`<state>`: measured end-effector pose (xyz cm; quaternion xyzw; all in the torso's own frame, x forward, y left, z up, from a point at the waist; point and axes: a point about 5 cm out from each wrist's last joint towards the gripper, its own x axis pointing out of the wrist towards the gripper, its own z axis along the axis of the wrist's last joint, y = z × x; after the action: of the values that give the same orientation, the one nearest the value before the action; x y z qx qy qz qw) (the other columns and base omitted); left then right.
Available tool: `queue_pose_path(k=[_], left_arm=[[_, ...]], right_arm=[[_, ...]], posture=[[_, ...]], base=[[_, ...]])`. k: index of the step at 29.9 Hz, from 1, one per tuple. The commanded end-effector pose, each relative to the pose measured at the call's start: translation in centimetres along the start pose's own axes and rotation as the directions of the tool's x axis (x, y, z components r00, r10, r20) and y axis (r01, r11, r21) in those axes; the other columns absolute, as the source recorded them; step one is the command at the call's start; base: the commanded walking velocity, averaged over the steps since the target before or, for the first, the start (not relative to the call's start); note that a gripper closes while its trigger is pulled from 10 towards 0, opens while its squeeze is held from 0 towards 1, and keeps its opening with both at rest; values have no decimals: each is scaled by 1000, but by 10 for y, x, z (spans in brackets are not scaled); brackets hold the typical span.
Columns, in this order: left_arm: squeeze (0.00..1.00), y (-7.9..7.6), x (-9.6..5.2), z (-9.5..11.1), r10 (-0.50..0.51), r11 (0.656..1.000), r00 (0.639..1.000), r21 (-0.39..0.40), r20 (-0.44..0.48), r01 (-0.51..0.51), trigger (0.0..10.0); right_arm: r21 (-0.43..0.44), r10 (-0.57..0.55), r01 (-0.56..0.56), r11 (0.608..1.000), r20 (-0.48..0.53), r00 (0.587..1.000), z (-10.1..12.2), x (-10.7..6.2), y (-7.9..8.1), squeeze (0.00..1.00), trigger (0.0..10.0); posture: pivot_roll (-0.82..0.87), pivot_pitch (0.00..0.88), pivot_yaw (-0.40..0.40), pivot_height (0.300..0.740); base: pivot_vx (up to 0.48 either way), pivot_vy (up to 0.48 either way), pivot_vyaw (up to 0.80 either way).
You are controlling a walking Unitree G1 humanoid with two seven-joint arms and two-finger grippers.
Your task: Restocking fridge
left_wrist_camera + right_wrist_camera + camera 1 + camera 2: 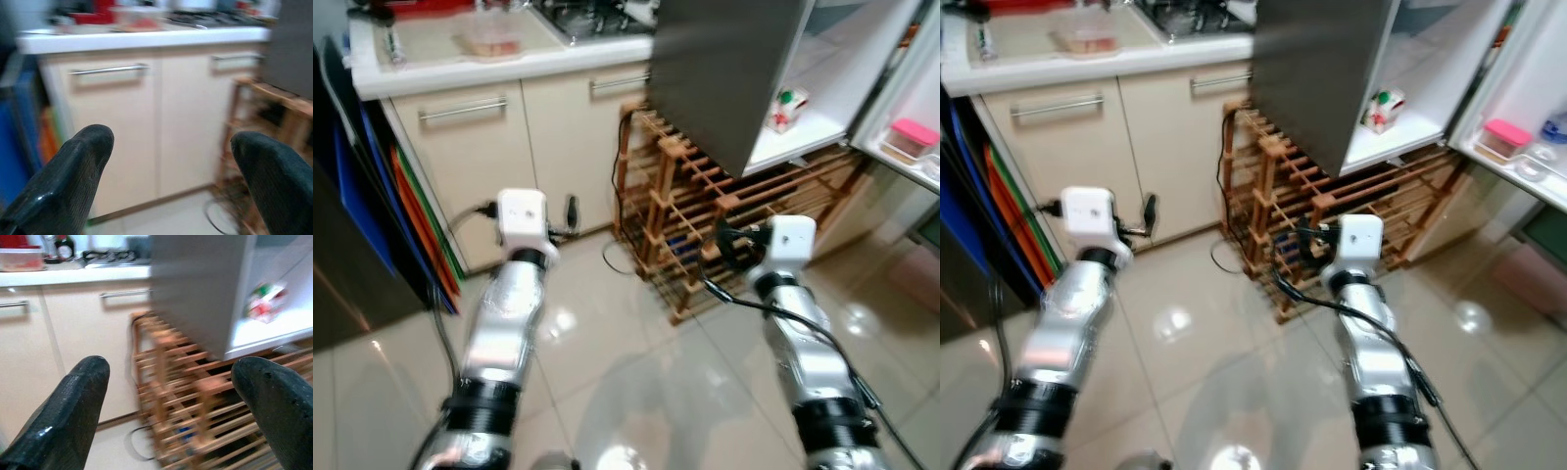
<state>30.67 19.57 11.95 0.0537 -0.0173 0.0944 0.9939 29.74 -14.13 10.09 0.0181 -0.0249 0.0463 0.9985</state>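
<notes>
Nearest the camera, both silver arms reach forward over the glossy tiled floor. The left gripper has its two black fingers spread wide with nothing between them, facing the cream cabinet doors. The right gripper is likewise spread and empty, facing the wooden rack.

Beyond the arms, the wooden rack stands on the floor beneath the fridge, a black cable lying at its foot. Flat coloured boards lean beside the cabinet.

Farther back, the fridge stands open. On its white lower shelf lies a small packet printed red and green. The door shelf holds a clear tub with a pink lid; its contents cannot be made out.

Farthest, on the white countertop, rests a clear lidded container holding something reddish, beside the hob.
</notes>
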Motion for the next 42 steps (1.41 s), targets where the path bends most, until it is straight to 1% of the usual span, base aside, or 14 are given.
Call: queue_pose_path(k=[1, 2, 5, 7, 8, 11, 12, 13, 16, 21, 28, 31, 38, 42], left_arm=[[0, -1, -4, 6, 30, 1000, 999, 4, 43, -30, 10000], [0, 1, -5, 6, 43, 999, 998, 19, 47, -44, 10000], [0, 2, -5, 6, 48, 999, 998, 13, 40, -49, 10000], [0, 1, -3, 5, 40, 999, 999, 3, 17, -40, 10000], [0, -2, -1, 3, 28, 1000, 1000, 8, -8, -28, 10000], [0, -4, 1, 2, 19, 1000, 999, 11, -25, -19, 10000], [0, -10, 2, 13, -47, 999, 999, -4, 25, 47, 10000], [0, -12, 2, 19, -68, 998, 996, -7, 56, 69, 10000], [0, -17, 3, 27, -92, 996, 992, -11, 89, 93, 10000], [0, -19, 8, 36, -97, 995, 989, -26, 115, 100, 10000], [0, -18, 11, 28, -87, 996, 992, -27, 86, 89, 10000], [0, -18, 17, 33, -92, 995, 991, -24, 101, 95, 10000], [0, -16, 15, 32, -82, 996, 992, -28, 98, 85, 10000], [0, -20, 15, 36, -70, 996, 992, -50, 107, 75, 10000]], right_arm=[[-50, -42, 44, 998, 46, 998, 6, -5, -11, 67, 10000], [-58, -23, 26, 998, 49, 999, 5, -7, -7, 86, 10000], [-56, -17, 19, 998, 44, 999, 3, -7, -6, 86, 10000], [-48, -14, 15, 999, 27, 1000, -1, -6, -3, 122, 10000], [-13, 5, -5, 1000, 3, 1000, -5, -4, 1, 129, 10000], [13, 20, -19, 1000, -14, 1000, -8, -3, 3, 129, 10000], [24, 41, -40, 999, -42, 998, -11, -1, 8, 78, 10000], [9, 43, -42, 999, -39, 998, -11, -1, 10, 78, 10000], [-1, 22, -23, 1000, -24, 999, -9, -1, 8, 63, 10000], [19, -18, 19, 1000, -20, 1000, -10, -2, 6, 59, 10000], [12, 18, -17, 1000, -25, 1000, -11, -1, 11, 55, 10000], [-6, 38, -38, 999, -29, 999, -8, 3, 5, 55, 10000], [-14, 44, -44, 999, -18, 999, -3, 9, 3, 59, 10000], [4, 43, -43, 999, -21, 999, -5, 12, 6, 55, 10000]], posture=[[6, 0, -71, 740], [11, 0, -70, 740], [11, 0, -70, 740], [32, 0, -54, 740], [39, 0, -43, 740], [39, 0, -43, 740], [38, 0, -13, 740], [37, 0, -9, 740], [30, 0, 14, 740], [27, 0, 15, 740], [20, 0, -19, 740], [20, 0, -45, 740], [23, 0, -46, 740], [48, 0, -31, 740]], base=[[0, -469, 450], [0, -469, 450], [0, -469, 450], [0, -467, 444], [0, 0, 450], [0, 0, 450], [461, 0, 0], [461, 0, 0], [470, 0, 0], [480, 0, 0], [472, 0, 0], [472, 0, 0], [472, 0, 0], [465, 0, 0]])
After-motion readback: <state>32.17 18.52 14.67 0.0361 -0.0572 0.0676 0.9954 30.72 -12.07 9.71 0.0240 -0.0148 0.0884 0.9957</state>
